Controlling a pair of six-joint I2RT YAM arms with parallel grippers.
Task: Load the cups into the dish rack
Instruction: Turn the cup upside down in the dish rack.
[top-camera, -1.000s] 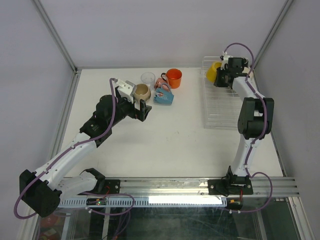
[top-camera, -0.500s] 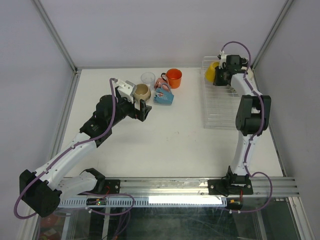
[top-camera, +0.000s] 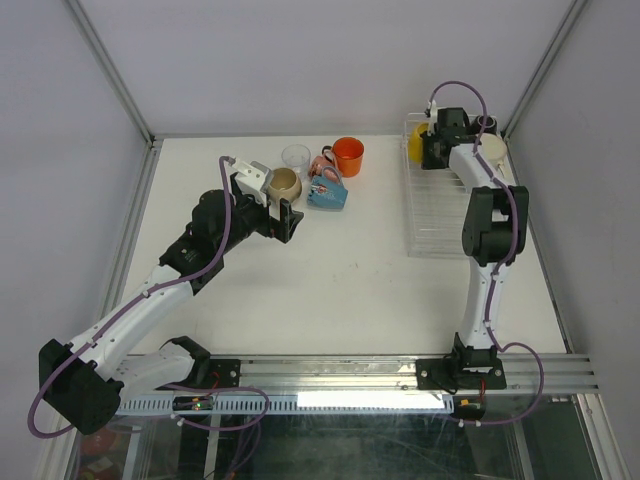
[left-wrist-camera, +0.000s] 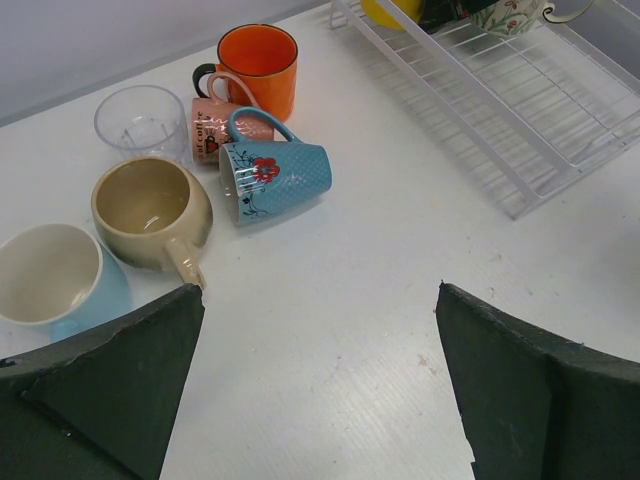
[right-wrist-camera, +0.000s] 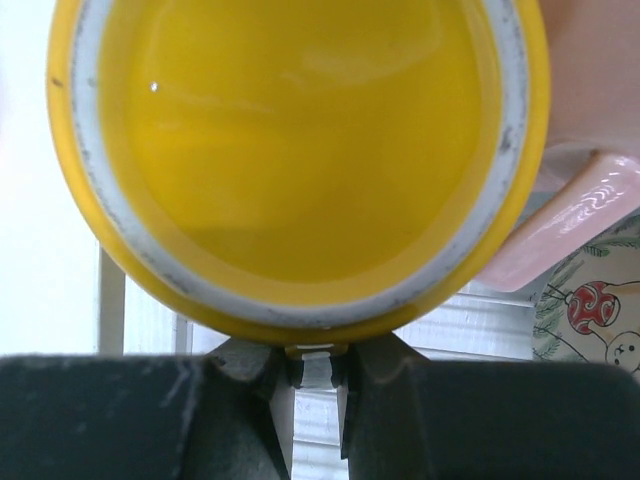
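Yellow mug (right-wrist-camera: 300, 150) handle pinched by right fingers (right-wrist-camera: 250, 392), above dish rack (top-camera: 435, 225). Left fingers (left-wrist-camera: 110, 390) spread wide; beige mug (left-wrist-camera: 150, 210) just ahead.

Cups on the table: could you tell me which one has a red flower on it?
The blue mug, lying on its side beside the beige mug; none of the others around it shows a flower.

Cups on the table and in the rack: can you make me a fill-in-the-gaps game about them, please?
The right gripper is shut on the handle of a mug coloured ____.
The blue flowered mug lies on its ____.
The left gripper has its jaws wide ____.
The upright mug behind the pink mug is ____.
Missing words: yellow; side; open; orange.
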